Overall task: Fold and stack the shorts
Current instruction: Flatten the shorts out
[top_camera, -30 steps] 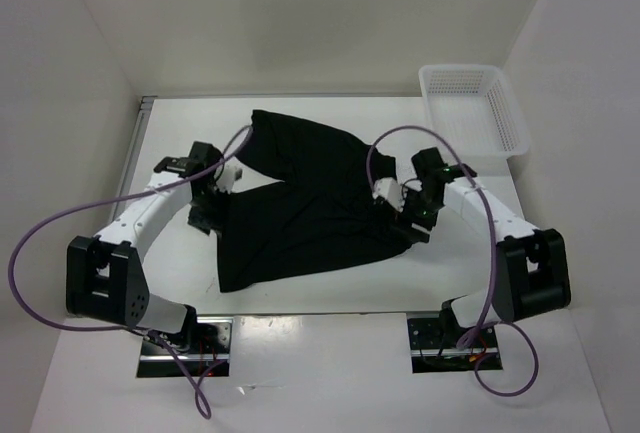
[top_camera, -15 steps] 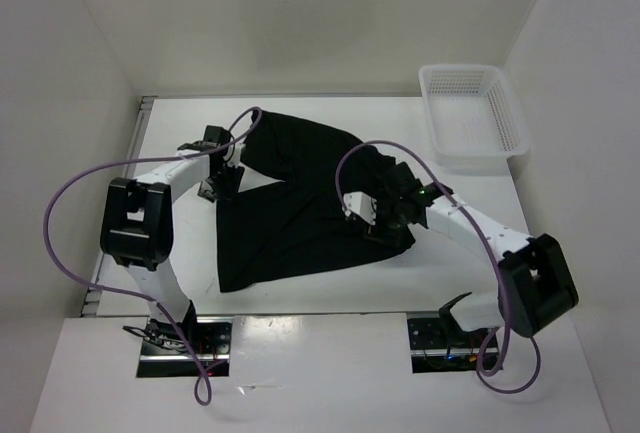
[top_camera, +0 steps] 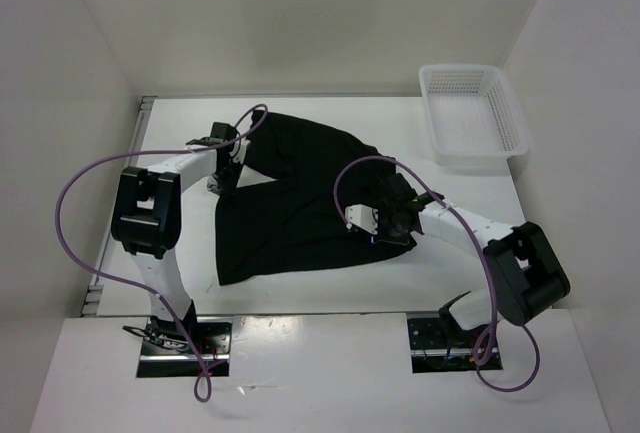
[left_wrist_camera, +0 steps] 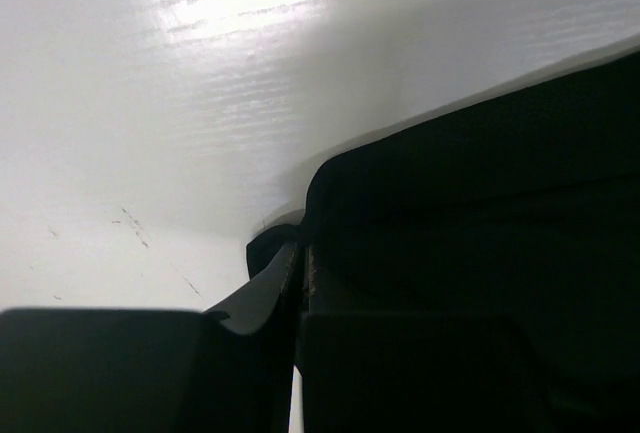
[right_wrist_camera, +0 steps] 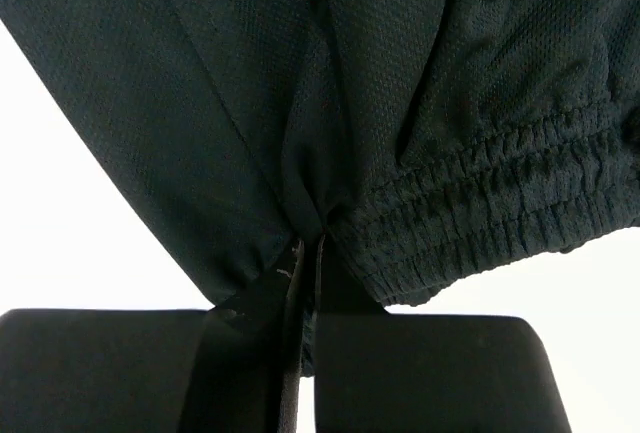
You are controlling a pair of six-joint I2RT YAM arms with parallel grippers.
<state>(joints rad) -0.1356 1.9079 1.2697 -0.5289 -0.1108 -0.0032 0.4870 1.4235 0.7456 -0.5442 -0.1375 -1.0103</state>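
Note:
The black shorts (top_camera: 300, 203) lie spread on the white table, legs toward the back and left. My left gripper (top_camera: 224, 171) sits at the shorts' left edge, between the two legs. In the left wrist view its jaws (left_wrist_camera: 300, 258) are pressed together on the edge of the dark fabric (left_wrist_camera: 480, 203). My right gripper (top_camera: 388, 225) is at the right side of the shorts. The right wrist view shows it (right_wrist_camera: 310, 253) shut on a pinch of cloth (right_wrist_camera: 300, 73) beside the gathered elastic waistband (right_wrist_camera: 500, 203).
A white mesh basket (top_camera: 475, 113) stands at the back right corner of the table (top_camera: 180, 253). White walls close in the left, back and right sides. Purple cables loop above both arms.
Both grippers have closed on the fabric. The right gripper has slid a little left and the shorts' right side has drawn in with it; the left gripper has moved across and down.

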